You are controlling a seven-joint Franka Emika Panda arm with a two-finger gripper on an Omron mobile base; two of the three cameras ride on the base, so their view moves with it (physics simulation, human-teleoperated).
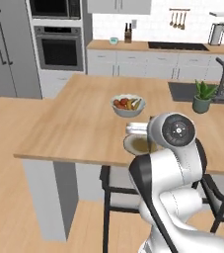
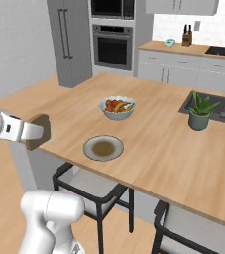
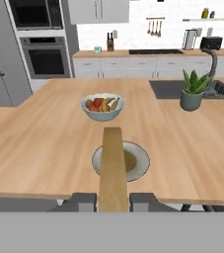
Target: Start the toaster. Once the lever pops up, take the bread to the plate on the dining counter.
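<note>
My gripper (image 2: 33, 134) is shut on the bread (image 2: 38, 131), a tan slice with a darker crust. It holds the slice on edge beside the near edge of the dining counter (image 2: 158, 149). In the hand view the bread (image 3: 112, 165) runs as a narrow upright strip between the two finger tips (image 3: 84, 201) of the gripper (image 3: 113, 202), and it hides the middle of the plate (image 3: 135, 160). The round pale plate (image 2: 103, 148) lies on the counter a short way beyond the slice, partly behind my arm in the left base view (image 1: 133, 144). The black toaster (image 3: 211, 43) stands far off on the back worktop.
A grey bowl of fruit (image 2: 117, 107) sits just behind the plate. A potted plant (image 2: 199, 113) stands by the sink at the right. Black-framed stools (image 2: 91, 191) are tucked under the counter's near edge. Ovens and a fridge line the far wall.
</note>
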